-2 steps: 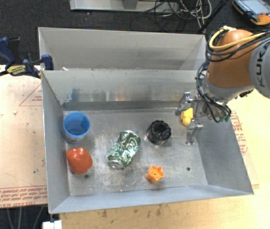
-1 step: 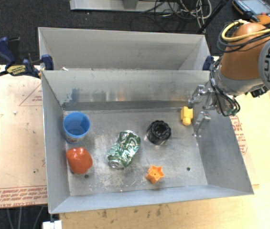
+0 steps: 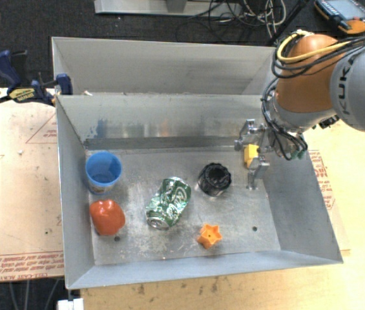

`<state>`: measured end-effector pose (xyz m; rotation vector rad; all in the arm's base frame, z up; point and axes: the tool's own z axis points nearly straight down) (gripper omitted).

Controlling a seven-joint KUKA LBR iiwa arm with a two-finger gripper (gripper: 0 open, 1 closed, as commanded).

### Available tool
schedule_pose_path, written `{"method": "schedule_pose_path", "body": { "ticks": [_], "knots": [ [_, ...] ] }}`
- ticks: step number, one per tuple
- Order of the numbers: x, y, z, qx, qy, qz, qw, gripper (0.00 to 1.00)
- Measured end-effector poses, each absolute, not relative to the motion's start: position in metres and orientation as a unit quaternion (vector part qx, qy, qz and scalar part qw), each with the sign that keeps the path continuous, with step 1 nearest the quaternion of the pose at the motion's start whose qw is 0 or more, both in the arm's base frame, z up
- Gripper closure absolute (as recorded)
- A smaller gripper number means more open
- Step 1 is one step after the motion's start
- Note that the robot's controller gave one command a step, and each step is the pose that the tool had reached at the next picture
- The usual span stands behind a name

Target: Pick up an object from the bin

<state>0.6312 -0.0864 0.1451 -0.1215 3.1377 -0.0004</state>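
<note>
The pincer [image 3: 253, 175] hangs low inside the grey bin [image 3: 169, 70], right of the frame's centre, close to the bin's right wall. Its opening state cannot be determined. A small yellow object is seen between its fingers. The nearest other item is a black round object [image 3: 214, 178], just to the left of the pincer and apart from it. Further left lies a crushed green can [image 3: 168, 202]. An orange star-shaped piece [image 3: 209, 236] lies lower centre. A blue cup [image 3: 103, 170] and a red rounded object [image 3: 107, 216] sit at the left.
</note>
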Motion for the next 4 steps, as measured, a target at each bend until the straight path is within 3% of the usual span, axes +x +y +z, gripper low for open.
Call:
{"method": "schedule_pose_path", "body": {
  "ticks": [1, 2, 4],
  "knots": [
    [0.626, -0.046, 0.098, -0.084, 0.996, 0.001, 0.002, 0.00],
    [0.622, -0.028, 0.081, -0.267, 0.963, -0.003, 0.015, 1.00],
    [0.620, -0.028, 0.083, -0.268, 0.963, -0.002, 0.009, 1.00]
  ]
}}
